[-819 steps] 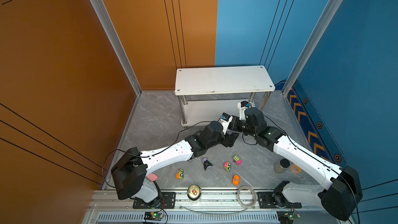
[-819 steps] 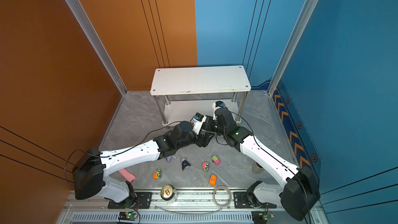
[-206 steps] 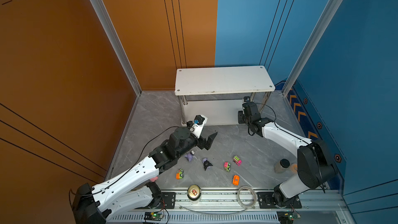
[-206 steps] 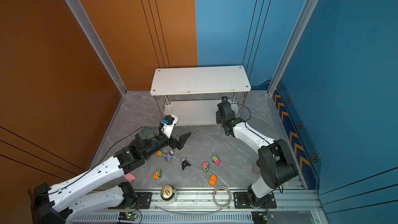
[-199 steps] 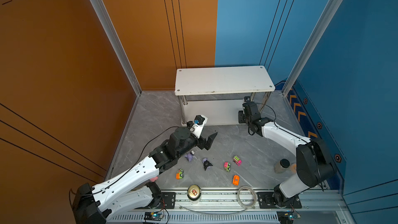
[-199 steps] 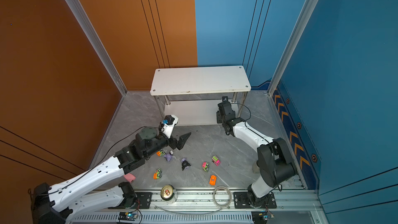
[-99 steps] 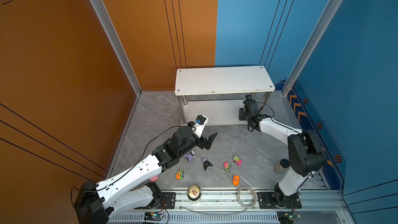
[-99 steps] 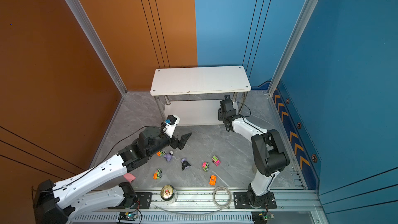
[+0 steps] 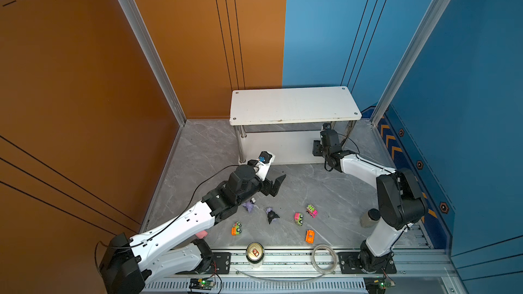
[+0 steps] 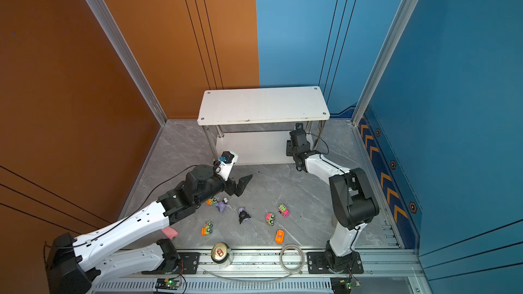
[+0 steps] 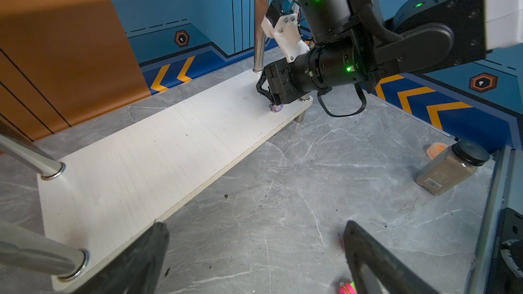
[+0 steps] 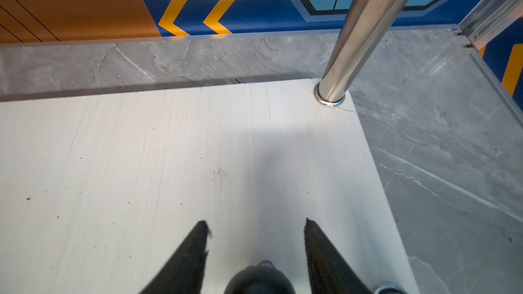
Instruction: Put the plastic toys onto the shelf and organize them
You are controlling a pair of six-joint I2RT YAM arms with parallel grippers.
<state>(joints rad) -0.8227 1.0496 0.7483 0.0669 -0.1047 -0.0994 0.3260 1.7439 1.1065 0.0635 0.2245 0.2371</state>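
Note:
The white shelf (image 9: 294, 104) (image 10: 263, 103) stands at the back in both top views. My right gripper (image 12: 256, 229) (image 9: 317, 149) hovers low over the lower tier (image 12: 141, 165) beside the right front leg. It is open, and a black figurine (image 12: 259, 278) (image 11: 275, 107) stands free between its fingers. My left gripper (image 11: 254, 238) (image 9: 276, 183) hangs wide open over the grey floor, holding nothing. On the floor lie a purple figurine (image 9: 249, 206), a black figurine (image 9: 272, 216) and several neon cars (image 9: 298, 218) (image 9: 310, 236) (image 9: 236, 228).
A gold-topped can (image 9: 254, 253) and a clear tape ring (image 9: 324, 254) sit on the front rail. A brown spice jar (image 9: 369, 217) (image 11: 450, 171) stands by the right arm's base. The shelf's chrome leg (image 12: 353, 32) rises close to the right gripper.
My right gripper's jaws have spread away from the figurine on the lower tier, and its arm has folded closer to the shelf. The left arm has drawn back from the right one.

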